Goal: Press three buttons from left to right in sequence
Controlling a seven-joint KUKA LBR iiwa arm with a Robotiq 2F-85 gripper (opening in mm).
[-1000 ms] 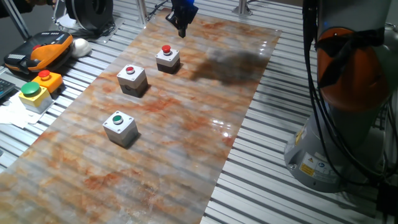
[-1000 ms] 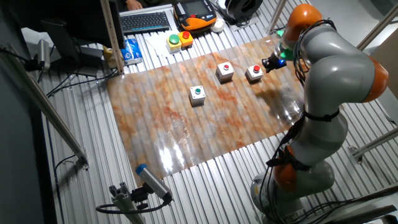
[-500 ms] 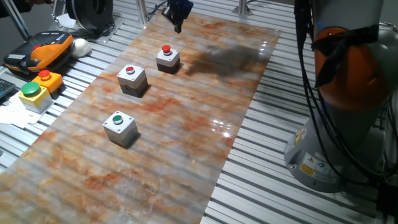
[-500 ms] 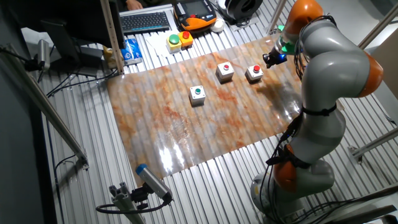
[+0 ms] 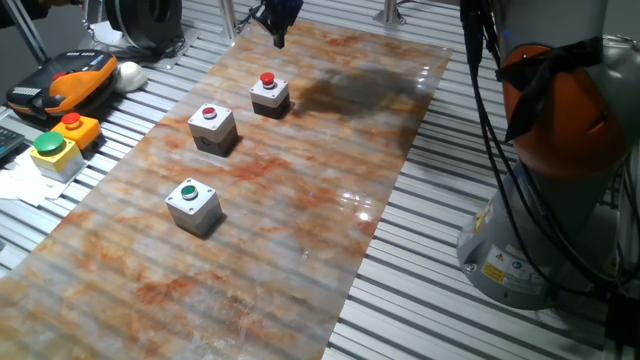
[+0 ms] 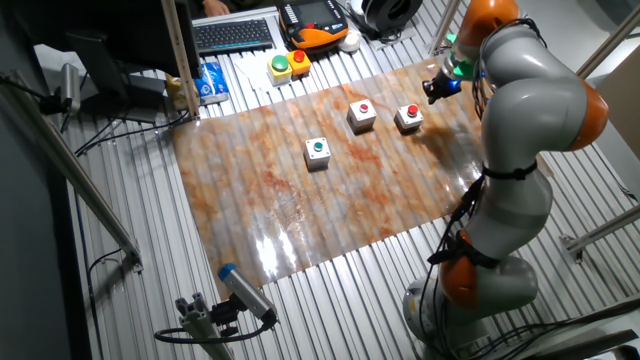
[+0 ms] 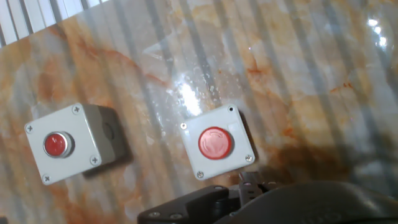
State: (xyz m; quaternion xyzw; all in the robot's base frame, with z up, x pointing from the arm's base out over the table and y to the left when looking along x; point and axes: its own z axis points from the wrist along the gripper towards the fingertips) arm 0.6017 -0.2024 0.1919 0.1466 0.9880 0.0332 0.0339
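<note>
Three light-grey button boxes stand in a row on the marbled board (image 5: 300,220): a green-capped one (image 5: 192,205) nearest, a red-capped one (image 5: 212,126) in the middle, and a red-capped one (image 5: 269,93) farthest. They also show in the other fixed view: green (image 6: 318,150), red (image 6: 361,114), red (image 6: 408,116). My gripper (image 5: 279,40) hangs in the air above and beyond the farthest red box, apart from it (image 6: 431,91). The hand view looks down on both red boxes (image 7: 216,143) (image 7: 62,144). No view shows the gap between the fingertips.
A yellow box with a green button (image 5: 52,150) and a yellow-orange box with a red button (image 5: 76,127) sit off the board at the left, near an orange-black pendant (image 5: 65,80) and a keyboard (image 6: 235,33). My arm's base (image 5: 560,160) stands at the right.
My gripper has moved away from the farthest red box toward the board's far edge. The boxes have not moved.
</note>
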